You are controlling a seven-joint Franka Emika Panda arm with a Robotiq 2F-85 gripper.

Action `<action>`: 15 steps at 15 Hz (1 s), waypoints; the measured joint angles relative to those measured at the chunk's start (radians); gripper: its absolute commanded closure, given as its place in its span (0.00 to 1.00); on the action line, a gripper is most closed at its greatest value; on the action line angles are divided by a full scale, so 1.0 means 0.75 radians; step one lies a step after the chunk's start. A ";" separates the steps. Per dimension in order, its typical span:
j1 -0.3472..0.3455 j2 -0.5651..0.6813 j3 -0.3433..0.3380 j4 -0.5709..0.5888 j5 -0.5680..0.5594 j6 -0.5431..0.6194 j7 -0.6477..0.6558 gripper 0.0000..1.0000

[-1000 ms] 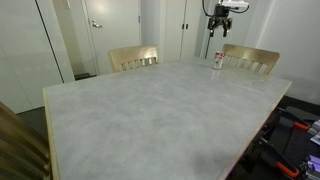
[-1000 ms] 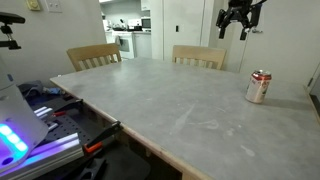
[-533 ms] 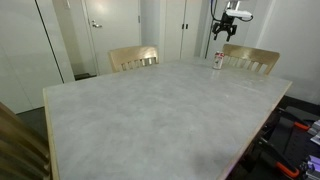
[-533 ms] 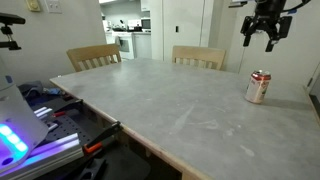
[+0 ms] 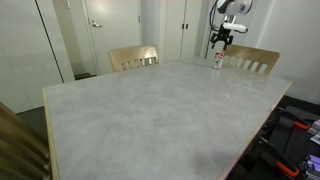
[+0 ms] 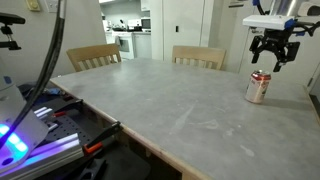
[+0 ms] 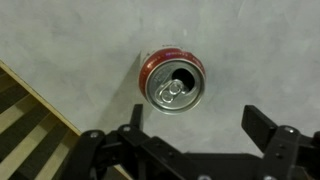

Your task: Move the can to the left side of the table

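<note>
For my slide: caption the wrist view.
Open jaws hover above the upright red-and-white drink can on the grey marble-look table.

End effector (image 6: pixel 268 65) hovers just above can (image 6: pixel 259 87), fingers seemingly spread; can upright on table (image 6: pixel 150 100).

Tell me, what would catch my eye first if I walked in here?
A big pale marble-look table fills the scene, with a small red and white can standing upright near its edge. Just above the can hangs the robot's black gripper, its fingers spread open. The wrist view looks straight down on the can's silver top, whose drinking hole is open.
</note>
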State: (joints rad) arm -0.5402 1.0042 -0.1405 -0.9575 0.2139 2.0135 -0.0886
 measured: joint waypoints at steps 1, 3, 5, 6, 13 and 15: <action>-0.007 0.029 0.005 0.040 0.000 0.000 0.000 0.00; -0.014 0.071 0.005 0.110 -0.008 -0.003 0.013 0.00; -0.019 0.102 -0.005 0.168 -0.031 -0.022 0.058 0.00; -0.021 0.113 -0.011 0.191 -0.046 -0.034 0.080 0.00; -0.035 0.169 -0.020 0.294 -0.094 -0.200 0.156 0.00; -0.035 0.180 -0.020 0.297 -0.094 -0.242 0.164 0.00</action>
State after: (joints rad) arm -0.5662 1.1388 -0.1557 -0.7349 0.1432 1.8320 0.0346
